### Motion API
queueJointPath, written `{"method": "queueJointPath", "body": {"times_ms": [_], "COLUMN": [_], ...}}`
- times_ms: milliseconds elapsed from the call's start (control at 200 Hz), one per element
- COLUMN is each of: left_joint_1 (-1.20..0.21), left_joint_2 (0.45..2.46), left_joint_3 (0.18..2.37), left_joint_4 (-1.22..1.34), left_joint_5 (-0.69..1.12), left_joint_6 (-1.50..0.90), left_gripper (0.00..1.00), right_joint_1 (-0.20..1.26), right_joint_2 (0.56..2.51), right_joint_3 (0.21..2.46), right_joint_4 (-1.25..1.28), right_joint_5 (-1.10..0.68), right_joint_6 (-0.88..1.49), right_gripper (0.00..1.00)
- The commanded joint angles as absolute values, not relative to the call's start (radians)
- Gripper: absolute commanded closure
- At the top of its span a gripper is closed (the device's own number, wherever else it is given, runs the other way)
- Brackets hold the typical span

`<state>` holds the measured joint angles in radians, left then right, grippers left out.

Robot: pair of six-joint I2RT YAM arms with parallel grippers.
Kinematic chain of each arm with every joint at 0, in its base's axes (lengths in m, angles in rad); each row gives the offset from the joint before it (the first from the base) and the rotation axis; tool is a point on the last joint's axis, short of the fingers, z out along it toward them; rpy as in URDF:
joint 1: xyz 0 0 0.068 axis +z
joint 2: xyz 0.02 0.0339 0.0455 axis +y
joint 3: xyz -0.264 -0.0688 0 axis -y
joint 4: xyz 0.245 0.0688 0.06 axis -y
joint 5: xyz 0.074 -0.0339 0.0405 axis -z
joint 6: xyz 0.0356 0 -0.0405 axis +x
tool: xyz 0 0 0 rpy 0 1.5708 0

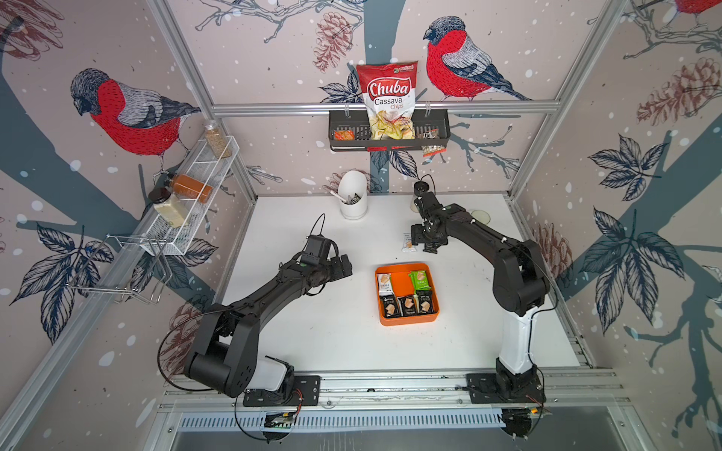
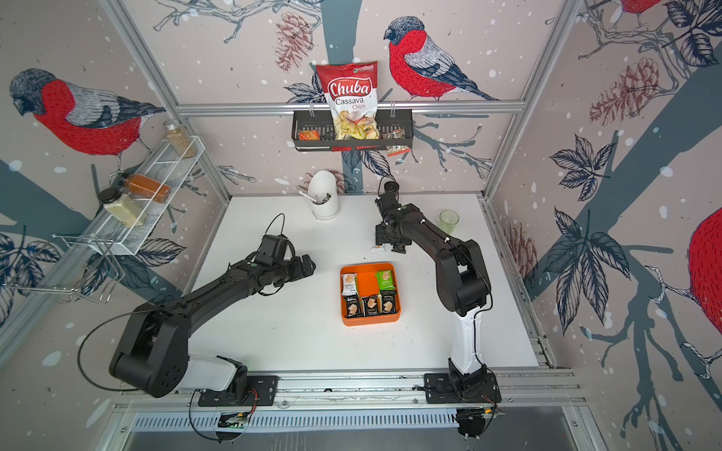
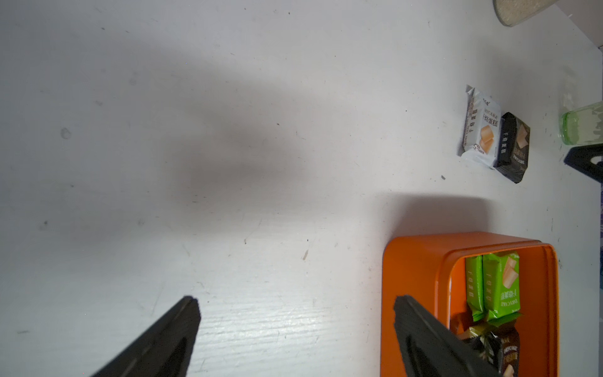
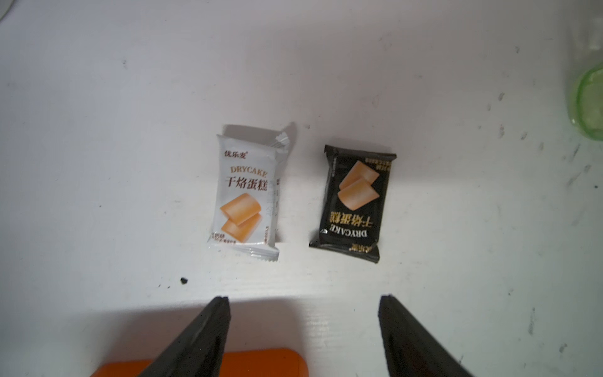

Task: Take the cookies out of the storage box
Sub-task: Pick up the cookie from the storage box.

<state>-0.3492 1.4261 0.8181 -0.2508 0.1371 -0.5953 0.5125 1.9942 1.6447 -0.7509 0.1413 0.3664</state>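
Orange box (image 1: 408,319) on table (image 1: 312,332): five cookie packets (image 1: 406,304) inside; white packet (image 4: 244,192) and black packet (image 4: 352,202) lie just beyond it. Likely light, crinkly, slippery, crushable; pinch gently across the middle. Left pincer (image 3: 296,298), right pincer (image 4: 304,297): wide apart, empty.

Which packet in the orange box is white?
The white packet in the storage box's far left corner; the rest visible inside are green or black.

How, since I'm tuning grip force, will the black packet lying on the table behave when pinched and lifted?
The black packet looks puffed with air, so probably light and squashy rather than stiff. Its smooth film may slip in a pinch. Lying flat on the table, it should slide when pushed, not roll.
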Motion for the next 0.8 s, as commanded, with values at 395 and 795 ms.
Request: {"method": "queueJointPath", "body": {"times_ms": [395, 795], "left_joint_1": [-0.347, -0.347], "left_joint_2": [1.511, 1.505], "left_joint_3": [0.876, 0.863], "left_joint_4": [-0.212, -0.207], "left_joint_5": [0.236, 0.236], "left_joint_6": [-0.591, -0.602], "left_gripper": [0.03, 0.03], "right_joint_1": [0.72, 0.797], "right_joint_2": [1.821, 1.861], "right_joint_3": [1.429, 1.386], "right_joint_4": [-0.786, -0.85], "right_joint_5": [0.132, 0.223], "right_joint_6": [0.466, 0.545], "right_gripper": [0.29, 0.31]}}
